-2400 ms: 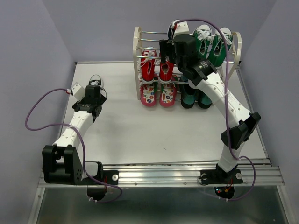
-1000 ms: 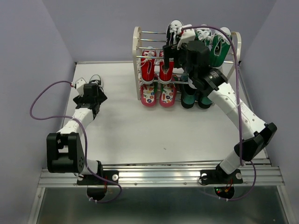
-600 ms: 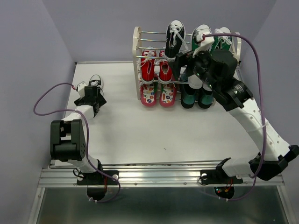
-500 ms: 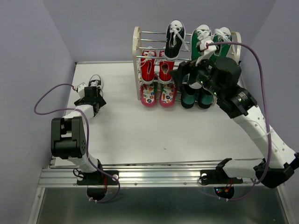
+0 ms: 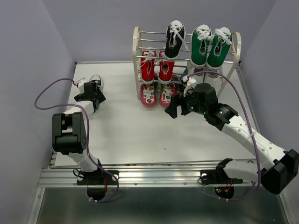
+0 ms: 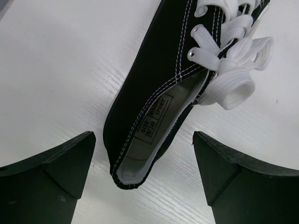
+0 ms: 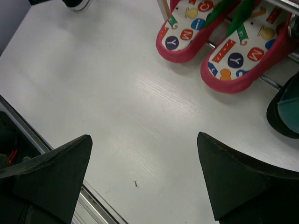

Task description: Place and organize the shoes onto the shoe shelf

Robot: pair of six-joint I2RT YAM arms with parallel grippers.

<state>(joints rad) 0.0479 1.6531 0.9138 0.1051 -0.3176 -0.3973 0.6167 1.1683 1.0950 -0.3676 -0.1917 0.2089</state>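
the shoe shelf (image 5: 137,46) stands at the table's (image 5: 140,135) rear, a loose sneaker (image 5: 96,80) well to its left. top tier: a single sneaker (image 5: 174,39) left of the right-hand pair (image 5: 210,46). the middle pair (image 5: 155,70) sits above the flip-flops (image 5: 156,94), seemingly on the middle rods.

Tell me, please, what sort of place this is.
Likely a robot lab test cell, not a home: a left arm and right arm bolted to a metal rail, a white table boxed in by plain lilac walls, and a small shoe shelf.

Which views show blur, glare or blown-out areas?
Top external: sharp, evenly lit. Left wrist: black sneaker crisp, its white laces nearly washing into the bright table. Right wrist: flip-flops sharp, right hand's fingers dark, featureless.
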